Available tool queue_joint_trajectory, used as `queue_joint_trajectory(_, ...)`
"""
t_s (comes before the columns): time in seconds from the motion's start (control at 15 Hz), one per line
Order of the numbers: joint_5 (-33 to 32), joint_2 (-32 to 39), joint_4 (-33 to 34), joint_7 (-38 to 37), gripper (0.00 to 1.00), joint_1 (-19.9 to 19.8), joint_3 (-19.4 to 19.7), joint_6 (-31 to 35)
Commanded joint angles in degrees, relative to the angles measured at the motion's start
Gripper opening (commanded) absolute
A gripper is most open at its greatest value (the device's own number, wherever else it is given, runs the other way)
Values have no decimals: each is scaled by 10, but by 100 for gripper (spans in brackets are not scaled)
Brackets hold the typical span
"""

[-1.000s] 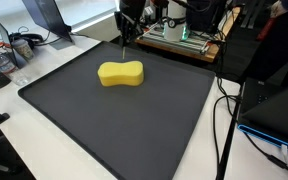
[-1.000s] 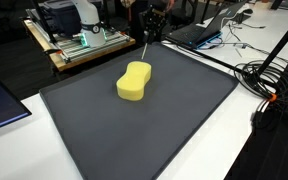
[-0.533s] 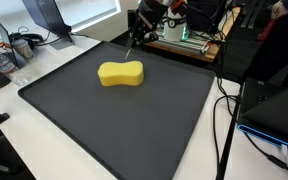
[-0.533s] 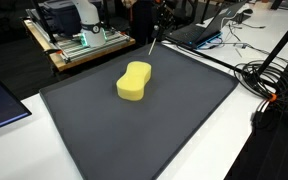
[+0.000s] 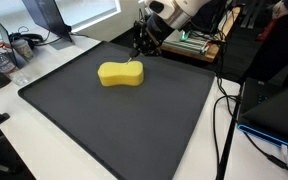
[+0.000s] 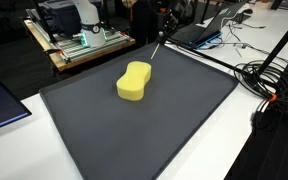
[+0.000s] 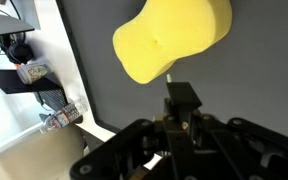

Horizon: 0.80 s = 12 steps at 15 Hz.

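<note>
A yellow peanut-shaped sponge lies on a large black mat; both show in both exterior views. My gripper hangs tilted over the mat's far edge, just behind the sponge, and also shows in an exterior view. It is shut on a thin pale stick that slants down toward the mat. In the wrist view the closed fingers hold the stick, its tip near the sponge.
A wooden bench with electronics stands behind the mat. Cables and laptops lie at one side. Headphones and clutter sit on the white table at the other side.
My gripper has moved sideways along the mat's far edge and tilted over, carrying the stick with it. The sponge has not moved.
</note>
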<state>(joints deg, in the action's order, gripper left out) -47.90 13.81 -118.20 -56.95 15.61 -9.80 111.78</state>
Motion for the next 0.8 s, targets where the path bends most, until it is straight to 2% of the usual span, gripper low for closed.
queue_joint_trajectory(0.0,-30,50,41,-24,3,20,1,-37)
queue_joint_trajectory(0.47,-34,115,91,-23,3,40,8,-60)
queue_joint_trajectory(0.73,3,110,95,20,3,20,4,-40)
